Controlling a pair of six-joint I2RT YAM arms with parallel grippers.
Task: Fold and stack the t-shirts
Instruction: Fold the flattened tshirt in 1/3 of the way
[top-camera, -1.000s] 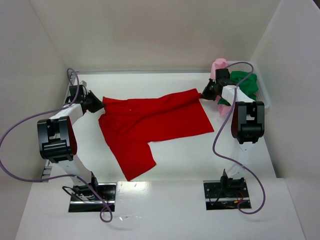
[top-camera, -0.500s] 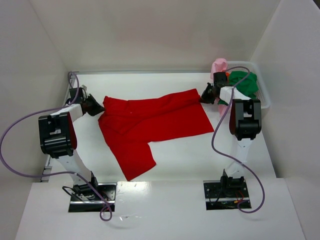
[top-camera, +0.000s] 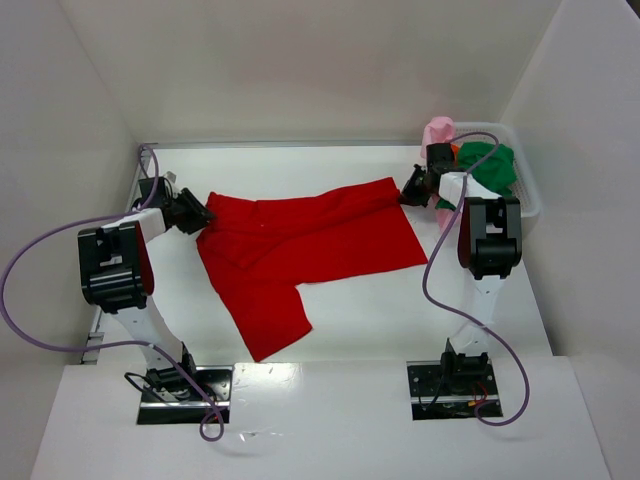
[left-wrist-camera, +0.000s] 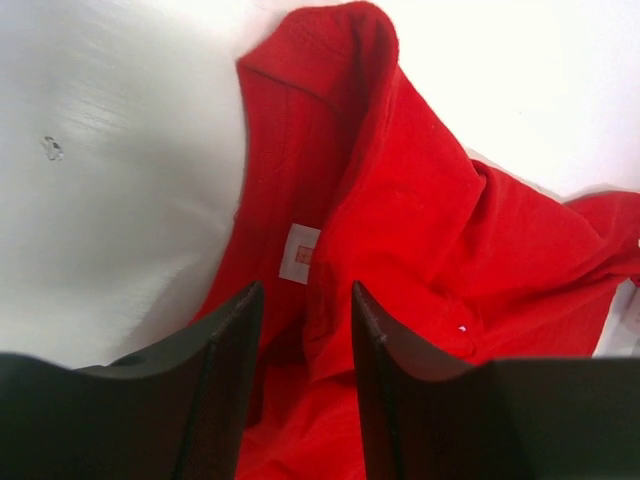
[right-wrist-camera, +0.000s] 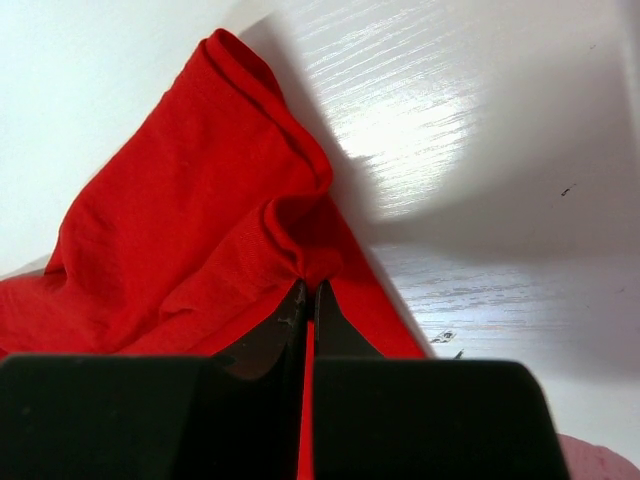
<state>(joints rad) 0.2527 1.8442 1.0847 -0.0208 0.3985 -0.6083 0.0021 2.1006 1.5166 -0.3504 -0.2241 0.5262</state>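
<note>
Right gripper (right-wrist-camera: 308, 296) pinched tight on red shirt (top-camera: 310, 235) hem corner, probably to keep it taut. Left gripper (left-wrist-camera: 305, 300) narrowly parted over the collar, gripping nothing. Shirt lies spread mid-table (top-camera: 430, 310).

White walls (top-camera: 300, 70) enclose a glossy white table (top-camera: 370, 320).

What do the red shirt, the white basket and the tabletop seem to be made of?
The red t-shirt looks like soft matte knit cloth: it wrinkles, folds and shows a fine weave. The basket seems to be white plastic, though it is too small to be sure. The table looks like white-coated board, semi-gloss: faint grain lines and glare.
</note>
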